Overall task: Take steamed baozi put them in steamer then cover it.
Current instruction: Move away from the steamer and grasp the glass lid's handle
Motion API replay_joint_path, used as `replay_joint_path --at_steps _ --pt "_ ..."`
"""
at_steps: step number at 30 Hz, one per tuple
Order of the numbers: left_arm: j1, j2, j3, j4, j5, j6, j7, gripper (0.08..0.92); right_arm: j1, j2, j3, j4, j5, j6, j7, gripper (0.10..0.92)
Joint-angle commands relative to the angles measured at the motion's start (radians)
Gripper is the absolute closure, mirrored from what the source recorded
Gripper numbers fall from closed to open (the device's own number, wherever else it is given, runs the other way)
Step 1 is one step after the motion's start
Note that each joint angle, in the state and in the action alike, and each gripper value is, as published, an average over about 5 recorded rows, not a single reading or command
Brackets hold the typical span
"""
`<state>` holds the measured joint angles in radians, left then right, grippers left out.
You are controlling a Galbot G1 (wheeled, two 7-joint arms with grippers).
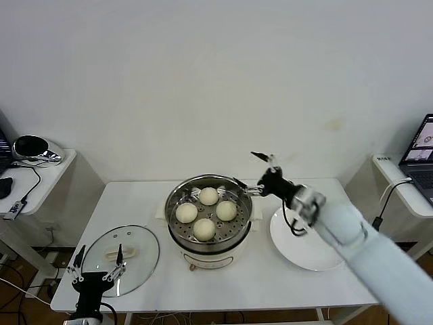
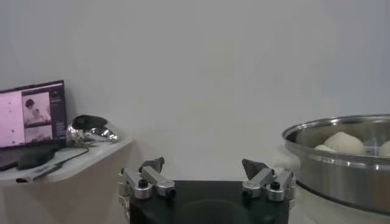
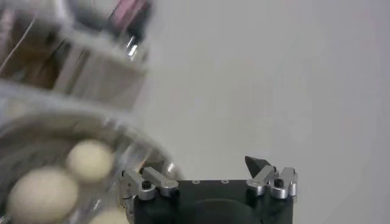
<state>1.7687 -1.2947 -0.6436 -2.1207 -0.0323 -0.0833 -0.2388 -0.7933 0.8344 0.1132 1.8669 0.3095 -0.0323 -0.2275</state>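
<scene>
Four cream-white baozi [image 1: 206,213] lie on the perforated tray inside the steel steamer [image 1: 174,196] at the table's middle. The steamer also shows in the left wrist view [image 2: 341,167] and the right wrist view [image 3: 36,152], with baozi [image 3: 42,193] inside. The glass cover [image 1: 145,254] with its cream handle lies flat on the table at the front left. My right gripper [image 1: 252,169] is open and empty, raised just beside the steamer's right rim. My left gripper [image 1: 99,263] is open and empty, raised at the table's front left, at the cover's near edge.
A flat white plate [image 1: 304,247] lies right of the steamer, under my right arm. Side tables stand left [image 1: 37,176] and right [image 1: 406,189], the right one with a laptop [image 1: 423,145]. A laptop and mouse show in the left wrist view [image 2: 30,119].
</scene>
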Motion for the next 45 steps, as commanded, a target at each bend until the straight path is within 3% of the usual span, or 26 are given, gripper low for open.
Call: replay_joint_path --at_steps 1,9,15,24,45 --pt "0.003 0.029 -0.105 0.131 0.680 -0.027 -0.017 0.177 -0.756 0.420 0.751 0.090 -0.108 0.294 0.044 0.203" --pt "0.059 0.146 -0.183 0.240 1.111 -0.135 0.006 0.177 -0.819 0.515 0.874 0.117 -0.101 0.273 0.131 0.203" --pt "-0.053 0.178 -0.109 0.353 1.241 -0.148 0.010 0.177 -0.823 0.535 0.937 0.099 -0.084 0.265 0.210 0.203" --pt "-0.205 0.206 -0.011 0.454 1.269 -0.119 0.057 0.177 -0.830 0.549 0.954 0.087 -0.081 0.272 0.223 0.203" --pt "-0.514 0.230 0.079 0.679 1.235 -0.079 0.079 0.177 -0.854 0.579 0.945 0.078 -0.116 0.297 0.216 0.203"
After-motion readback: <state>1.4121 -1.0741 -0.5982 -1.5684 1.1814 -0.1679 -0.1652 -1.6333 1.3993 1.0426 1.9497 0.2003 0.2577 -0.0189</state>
